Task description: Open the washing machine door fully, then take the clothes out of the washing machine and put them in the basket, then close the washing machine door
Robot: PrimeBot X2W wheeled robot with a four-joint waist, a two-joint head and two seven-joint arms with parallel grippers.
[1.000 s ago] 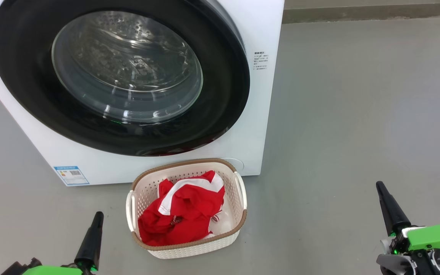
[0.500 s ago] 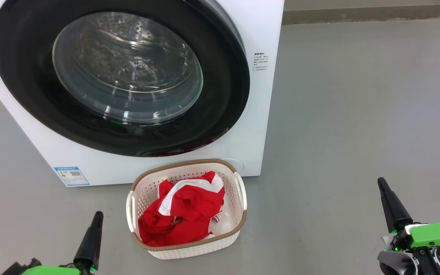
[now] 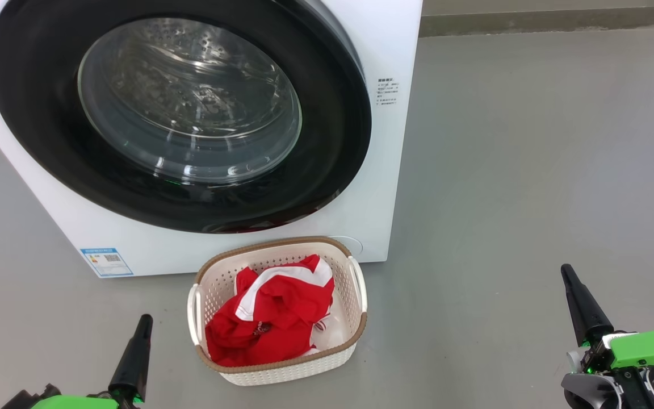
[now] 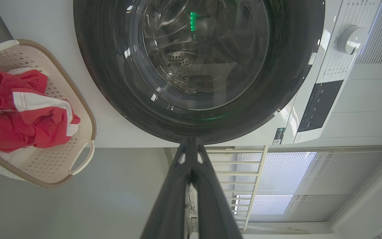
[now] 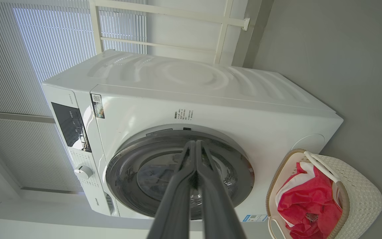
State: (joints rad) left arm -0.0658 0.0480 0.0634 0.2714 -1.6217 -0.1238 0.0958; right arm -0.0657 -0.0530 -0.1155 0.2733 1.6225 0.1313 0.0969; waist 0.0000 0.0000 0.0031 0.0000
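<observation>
The white washing machine [image 3: 386, 40] [image 5: 211, 99] stands ahead with its black-rimmed round door [image 3: 179, 113] [image 4: 194, 66] [image 5: 177, 172] shut against its front. The cream basket [image 3: 355, 338] [image 4: 78, 109] [image 5: 360, 202] sits on the floor right before it, holding the red and white clothes [image 3: 273, 318] [image 4: 15, 116] [image 5: 307, 202]. My left gripper [image 3: 144, 321] [image 4: 190, 142] is shut and empty at the lower left, left of the basket. At the lower right my right gripper [image 3: 565, 271] [image 5: 196, 144] is shut and empty, well away from the basket.
Grey floor [image 3: 531, 170] spreads to the right of the machine, up to a dark skirting [image 3: 554, 20] at the far wall. A control knob [image 4: 351, 38] and dark panel [image 5: 70, 126] sit on the machine's upper front. A white rack [image 4: 244, 172] stands beyond.
My right gripper has risen slightly in the head view since a second ago. The left gripper, basket, clothes and door have stayed as they were.
</observation>
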